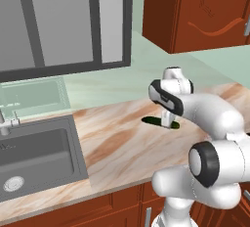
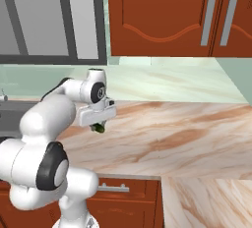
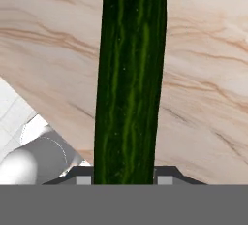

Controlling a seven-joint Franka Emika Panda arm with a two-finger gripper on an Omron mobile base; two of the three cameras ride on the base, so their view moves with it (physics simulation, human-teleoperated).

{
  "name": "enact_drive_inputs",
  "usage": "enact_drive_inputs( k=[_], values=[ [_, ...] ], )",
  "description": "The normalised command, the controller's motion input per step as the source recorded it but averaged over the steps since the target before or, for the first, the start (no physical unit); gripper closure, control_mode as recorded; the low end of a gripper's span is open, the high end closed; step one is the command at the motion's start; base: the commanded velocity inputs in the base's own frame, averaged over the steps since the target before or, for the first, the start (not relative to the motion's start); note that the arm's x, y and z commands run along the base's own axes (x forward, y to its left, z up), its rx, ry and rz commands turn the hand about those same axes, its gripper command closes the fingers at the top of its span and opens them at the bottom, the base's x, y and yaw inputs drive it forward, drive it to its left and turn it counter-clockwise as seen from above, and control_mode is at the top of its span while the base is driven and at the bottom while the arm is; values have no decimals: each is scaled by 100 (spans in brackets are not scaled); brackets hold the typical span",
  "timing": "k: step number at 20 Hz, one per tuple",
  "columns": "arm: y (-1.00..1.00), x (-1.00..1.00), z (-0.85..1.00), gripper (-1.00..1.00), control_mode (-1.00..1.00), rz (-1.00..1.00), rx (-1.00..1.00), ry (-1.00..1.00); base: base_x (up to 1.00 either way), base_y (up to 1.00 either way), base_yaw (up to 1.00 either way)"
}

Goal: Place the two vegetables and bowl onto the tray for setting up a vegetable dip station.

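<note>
Dark green cucumber point(image 3: 130, 78) clenched between tool point(image 3: 124, 179) tips, lower end hidden, marble counter point(image 3: 203, 73) below

Bright, even rendered light, no visible shadow under the cucumber point(image 1: 160, 122), no glare, slightly coarse, pixelated edges

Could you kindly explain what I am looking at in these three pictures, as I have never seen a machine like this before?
It is a white robot arm in a computer-drawn kitchen. Two pictures come from cameras on its base, behind it to the left and right; the third looks along its hand. In front is a marble counter with a sink at its left. The gripper is closed around a dark green cucumber, which sits between its two fingers. In the left picture the cucumber shows just above the counter, partly behind the arm; whether it touches the counter I cannot tell.
</note>
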Motion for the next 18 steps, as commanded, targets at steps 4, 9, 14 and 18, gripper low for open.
enact_drive_inputs(
  k=[4, 9, 14, 18],
  values=[
    [13, -45, 15, 100, -100, 3, 8, 0, 0, 0, 0],
    [9, -36, 19, 100, -100, 4, 10, -2, 0, 0, 0],
    [11, -21, 22, 100, -100, 6, 12, 0, 0, 0, 0],
    [12, -10, 18, 100, -100, 7, 3, 1, 0, 0, 0]
  ],
)
